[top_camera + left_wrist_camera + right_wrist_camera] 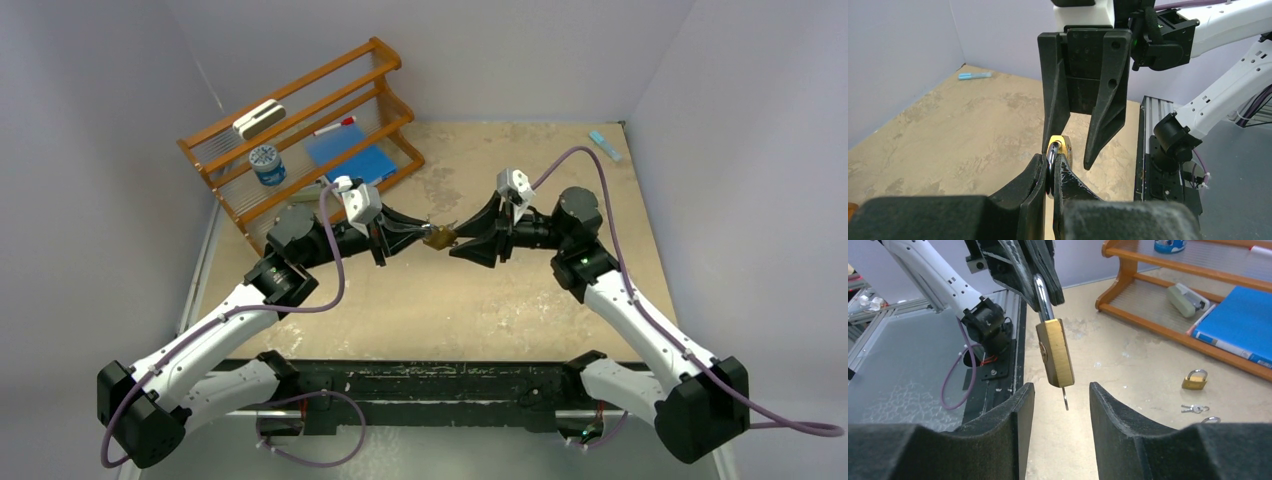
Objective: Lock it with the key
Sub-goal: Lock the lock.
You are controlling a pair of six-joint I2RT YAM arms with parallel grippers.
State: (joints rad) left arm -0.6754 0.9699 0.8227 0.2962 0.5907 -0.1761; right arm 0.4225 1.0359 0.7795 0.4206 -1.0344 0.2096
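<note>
We held the padlock (1054, 352) by its shackle (1042, 292) in the closed left fingers (1034, 182). The key (1065, 399) sat inserted, right fingers (1013, 410) part-open astride it, apparently unturned.

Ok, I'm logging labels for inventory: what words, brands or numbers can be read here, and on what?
No text is legible anywhere.
Brass padlock: a small mark on its side, too blurred to read.
Blue-lidded jar: print on the lid, too small to read.
Blue folder: no lettering visible.
</note>
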